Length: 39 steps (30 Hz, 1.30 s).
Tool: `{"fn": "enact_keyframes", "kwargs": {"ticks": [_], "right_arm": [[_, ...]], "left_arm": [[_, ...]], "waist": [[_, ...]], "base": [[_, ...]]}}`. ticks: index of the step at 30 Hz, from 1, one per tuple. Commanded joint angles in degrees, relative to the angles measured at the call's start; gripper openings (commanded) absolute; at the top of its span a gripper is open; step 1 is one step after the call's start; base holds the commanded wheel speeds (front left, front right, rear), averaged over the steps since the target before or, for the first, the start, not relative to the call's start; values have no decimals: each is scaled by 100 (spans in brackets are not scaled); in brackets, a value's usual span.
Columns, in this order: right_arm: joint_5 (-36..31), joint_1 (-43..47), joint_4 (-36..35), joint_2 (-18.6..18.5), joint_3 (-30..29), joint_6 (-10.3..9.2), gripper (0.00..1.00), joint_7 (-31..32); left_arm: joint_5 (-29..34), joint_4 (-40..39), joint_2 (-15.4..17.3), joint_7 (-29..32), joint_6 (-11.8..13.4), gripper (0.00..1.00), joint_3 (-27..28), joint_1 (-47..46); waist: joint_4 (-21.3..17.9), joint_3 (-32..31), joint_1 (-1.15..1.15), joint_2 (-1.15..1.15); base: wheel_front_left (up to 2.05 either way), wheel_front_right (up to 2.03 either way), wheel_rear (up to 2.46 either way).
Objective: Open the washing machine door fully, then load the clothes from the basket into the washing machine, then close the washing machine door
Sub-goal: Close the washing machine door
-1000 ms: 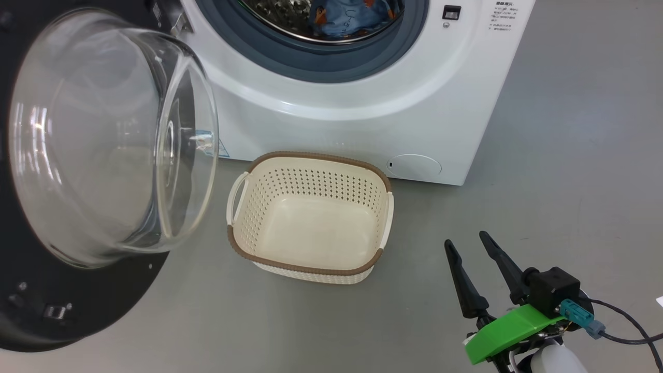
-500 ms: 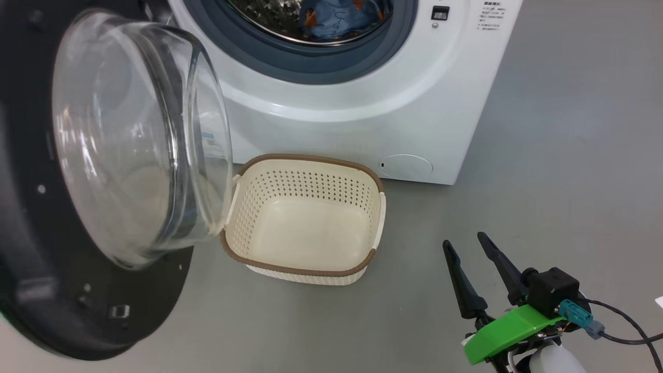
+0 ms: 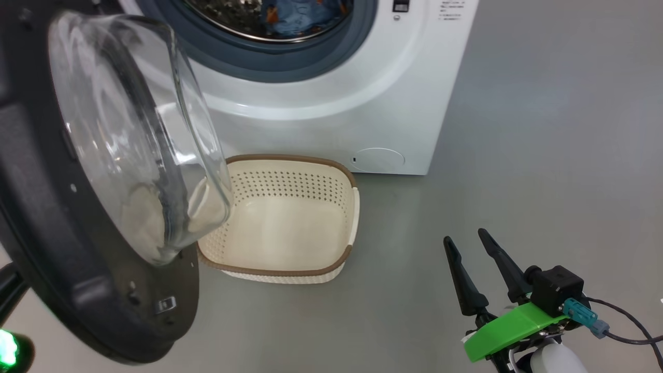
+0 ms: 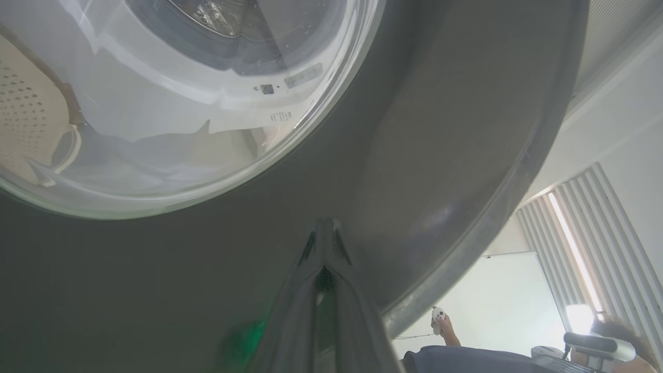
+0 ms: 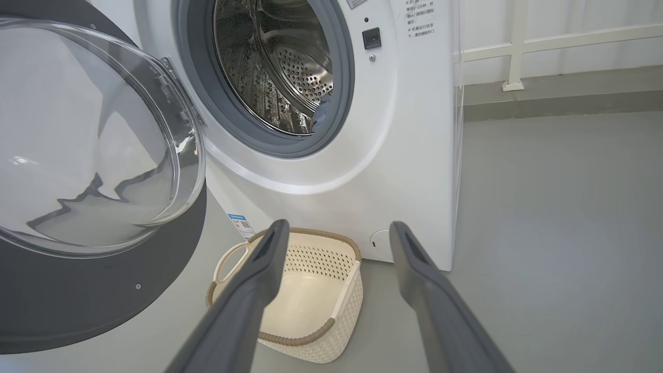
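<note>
Fingers of the left gripper are pressed together close against the glossy black frame of the round, glass-bowled washing machine door, which stands partly open. The right gripper hovers spread wide, holding nothing. Blue bear-print clothes lie in the white front-loading washing machine; the cream perforated plastic basket sits just before it

Floor: smooth, grey, matte. In the right wrist view, a white wall carries a white horizontal rail, with a grey skirting band below. In the left wrist view, a person holds a small white controller before a white panel.
</note>
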Motion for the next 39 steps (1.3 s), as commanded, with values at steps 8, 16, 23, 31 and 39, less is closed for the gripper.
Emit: {"fn": "enact_keyframes", "kwargs": {"ticks": [8,16,23,31,39], "right_arm": [[161,-41,-258,34,141,16,100,-28],[241,25,-338,34,109,16,100,-28],[271,136,-379,34,58,16,100,-28],[306,186,-375,34,81,16,100,-28],[302,210,-357,34,90,16,100,-28]], "left_arm": [[-121,-622,-182,3,-6,0,-67,-157],[60,-843,-439,-207,-114,0,-166,-215],[248,-859,-712,-481,-274,0,-219,-369],[441,-784,-1022,-817,-397,0,-428,-652],[692,-896,-1152,-1247,-423,0,-596,-871]], "waist": [[-513,164,0,0],[-958,208,0,0],[-1178,138,0,0],[-1303,92,0,0],[-1414,115,0,0]], "base": [[0,0,0],[0,0,0],[0,0,0],[0,0,0],[0,0,0]]}}
